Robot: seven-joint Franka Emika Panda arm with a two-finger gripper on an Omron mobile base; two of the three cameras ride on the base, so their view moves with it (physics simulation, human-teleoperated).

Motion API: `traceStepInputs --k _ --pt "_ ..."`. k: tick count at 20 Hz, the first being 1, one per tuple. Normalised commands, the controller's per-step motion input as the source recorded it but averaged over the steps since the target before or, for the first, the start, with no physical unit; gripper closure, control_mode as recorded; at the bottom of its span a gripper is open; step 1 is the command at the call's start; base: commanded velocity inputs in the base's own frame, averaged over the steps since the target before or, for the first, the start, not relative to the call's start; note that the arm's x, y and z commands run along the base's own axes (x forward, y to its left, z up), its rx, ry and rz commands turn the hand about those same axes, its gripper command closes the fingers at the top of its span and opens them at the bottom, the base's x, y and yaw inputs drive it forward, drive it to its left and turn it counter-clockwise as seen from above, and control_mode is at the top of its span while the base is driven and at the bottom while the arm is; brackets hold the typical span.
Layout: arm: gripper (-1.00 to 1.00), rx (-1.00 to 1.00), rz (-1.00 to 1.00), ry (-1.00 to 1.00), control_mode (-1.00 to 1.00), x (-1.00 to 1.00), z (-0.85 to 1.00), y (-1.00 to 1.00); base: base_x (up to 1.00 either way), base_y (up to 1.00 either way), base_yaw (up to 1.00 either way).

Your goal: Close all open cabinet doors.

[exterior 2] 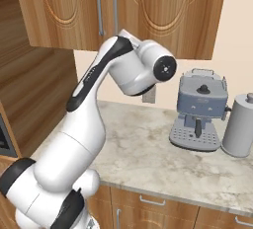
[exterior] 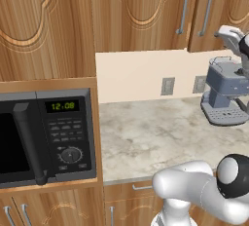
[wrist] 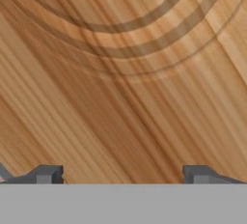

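- Cabinet doors (exterior 2: 163, 16): tall brown wood-grain upper panels with carved arch outlines hang above the counter. In the hand view one panel (wrist: 120, 83) lies directly ahead of the claw and very close, the carved arcs running above the fingertips. Whether it is fully shut cannot be judged from these views.
- Arm (exterior 2: 99, 90): it rises from the base and reaches up to the underside of the upper row.
- Coffee machine (exterior 2: 199, 112): it stands on the counter (exterior 2: 148, 159), below the claw and to its right side, well apart from it.
- Handles (exterior: 184, 6): slim vertical silver bars where two panels meet, off to one side of the claw.
- Claw (wrist: 120, 175): the two dark fingertips (wrist: 46, 174) stand wide apart, with nothing between them.
- Handling, as a judgement: the panel looks rigid, smooth and hinged, moderately light to swing. A flat push on the face near the handle edge, far from the hinge, should serve best; pinching is unnecessary.
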Motion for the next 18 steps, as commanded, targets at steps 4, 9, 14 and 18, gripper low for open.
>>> traceStepInputs --k 4,9,14,18 --pt "-1.00 0.00 -0.08 0.00 -1.00 0.48 0.03 0.14 0.00 0.00 0.00" --pt "-1.00 0.00 -0.09 0.00 -1.00 0.43 0.03 0.16 0.00 0.00 0.00" --pt "-1.00 0.00 -0.06 0.02 -1.00 0.37 0.01 0.08 0.00 0.00 0.00" --pt "-1.00 0.00 -0.06 0.08 -1.00 0.24 0.00 0.10 0.00 0.00 0.00"
